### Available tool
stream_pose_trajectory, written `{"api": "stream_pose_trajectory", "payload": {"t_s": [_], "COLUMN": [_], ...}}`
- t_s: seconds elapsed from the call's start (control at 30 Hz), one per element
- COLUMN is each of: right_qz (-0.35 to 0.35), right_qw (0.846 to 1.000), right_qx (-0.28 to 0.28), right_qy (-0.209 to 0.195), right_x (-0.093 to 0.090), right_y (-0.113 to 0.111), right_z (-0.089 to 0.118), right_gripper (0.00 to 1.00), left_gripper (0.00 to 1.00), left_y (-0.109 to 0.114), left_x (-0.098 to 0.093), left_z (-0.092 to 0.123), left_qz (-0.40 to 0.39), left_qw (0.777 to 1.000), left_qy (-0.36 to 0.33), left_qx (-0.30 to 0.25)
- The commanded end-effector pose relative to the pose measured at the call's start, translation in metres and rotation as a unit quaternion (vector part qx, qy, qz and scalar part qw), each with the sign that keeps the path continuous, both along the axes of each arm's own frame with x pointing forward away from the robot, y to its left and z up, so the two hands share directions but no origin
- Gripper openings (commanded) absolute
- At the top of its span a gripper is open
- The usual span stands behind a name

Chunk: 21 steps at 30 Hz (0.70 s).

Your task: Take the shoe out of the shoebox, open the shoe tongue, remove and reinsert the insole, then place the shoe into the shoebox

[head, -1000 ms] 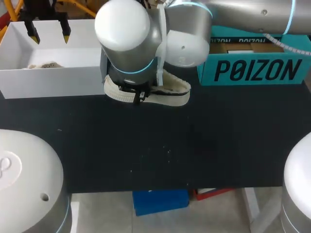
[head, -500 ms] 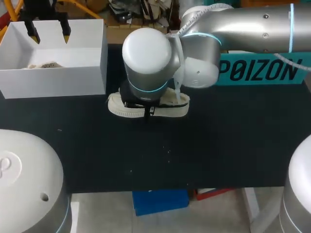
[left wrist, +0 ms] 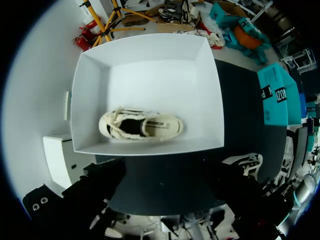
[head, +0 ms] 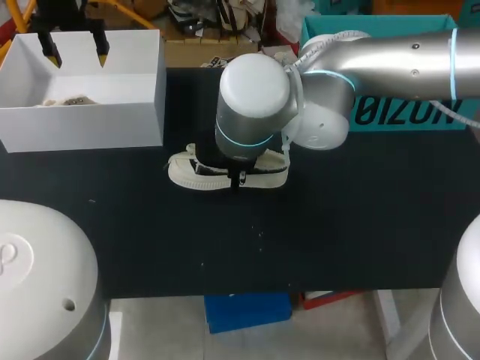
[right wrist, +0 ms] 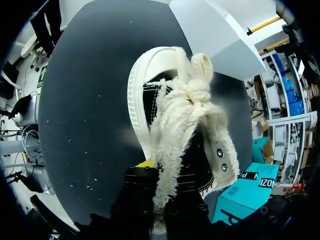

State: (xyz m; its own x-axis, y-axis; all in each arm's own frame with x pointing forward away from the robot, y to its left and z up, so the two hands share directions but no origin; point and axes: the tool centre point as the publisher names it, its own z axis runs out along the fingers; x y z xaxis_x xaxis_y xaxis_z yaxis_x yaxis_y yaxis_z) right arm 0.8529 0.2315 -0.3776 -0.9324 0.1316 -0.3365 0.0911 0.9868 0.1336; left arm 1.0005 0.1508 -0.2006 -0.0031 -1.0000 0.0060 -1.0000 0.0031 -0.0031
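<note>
1. Hovering above the far edge of the white cardboard shoebox [head: 82,127], the left gripper [head: 75,54] has its two yellow-tipped fingers spread apart and grasps nothing.
2. Inside that open, straight-walled box a second shoe [left wrist: 140,125] sits sole down close to one long wall. It is cream with frayed edges and a dark lining.
3. Just right of the box, the shoe [head: 187,171] is held sole down just above the matt black table [head: 337,225], its rounded toe towards the box. It has a ribbed cream rubber sole, fringed canvas edges and a thick, fluffy knotted lace.
4. The right gripper [right wrist: 160,170] sits over the shoe's middle. One yellow fingertip [right wrist: 145,163] lies against the outer side wall, and the other is hidden behind the lace, so it seems clamped on that side, though I cannot be certain.
5. Farther right, a teal cardboard box [head: 405,116] stands partly behind the right arm's [head: 397,52] smooth silver tube.
</note>
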Motion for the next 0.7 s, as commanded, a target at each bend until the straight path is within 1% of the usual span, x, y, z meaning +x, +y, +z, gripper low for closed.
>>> {"api": "stream_pose_trajectory", "payload": {"t_s": [0.03, 0.07, 0.37, 0.57, 0.63, 0.67, 0.7], "right_qz": [0.002, -0.002, -0.007, -0.006, 0.000, 0.000, 0.001], "right_qw": [1.000, 1.000, 1.000, 0.999, 0.999, 0.998, 0.998], "right_qx": [0.001, -0.001, 0.004, 0.012, 0.016, 0.018, 0.022], "right_qy": [0.005, 0.015, 0.029, 0.041, 0.051, 0.058, 0.061], "right_x": [0.000, -0.004, -0.022, -0.026, -0.027, -0.027, -0.028], "right_y": [0.003, 0.005, 0.012, 0.019, 0.022, 0.022, 0.024], "right_z": [-0.004, -0.005, -0.015, -0.023, -0.025, -0.025, -0.025], "right_gripper": [0.00, 0.00, 0.00, 0.00, 0.00, 0.19, 1.00], "left_gripper": [1.00, 1.00, 1.00, 1.00, 1.00, 1.00, 1.00], "left_y": [0.000, 0.000, 0.000, 0.000, 0.000, 0.000, 0.000], "left_x": [0.000, 0.000, 0.000, 0.000, 0.000, 0.000, 0.000], "left_z": [0.000, 0.000, 0.000, 0.000, 0.000, 0.000, 0.000], "left_qz": [0.001, 0.001, 0.001, 0.001, 0.001, 0.001, 0.001], "left_qw": [1.000, 1.000, 1.000, 1.000, 1.000, 1.000, 1.000], "left_qy": [0.001, 0.001, 0.001, 0.001, 0.001, 0.001, 0.001], "left_qx": [0.001, 0.001, 0.001, 0.001, 0.001, 0.001, 0.001]}}
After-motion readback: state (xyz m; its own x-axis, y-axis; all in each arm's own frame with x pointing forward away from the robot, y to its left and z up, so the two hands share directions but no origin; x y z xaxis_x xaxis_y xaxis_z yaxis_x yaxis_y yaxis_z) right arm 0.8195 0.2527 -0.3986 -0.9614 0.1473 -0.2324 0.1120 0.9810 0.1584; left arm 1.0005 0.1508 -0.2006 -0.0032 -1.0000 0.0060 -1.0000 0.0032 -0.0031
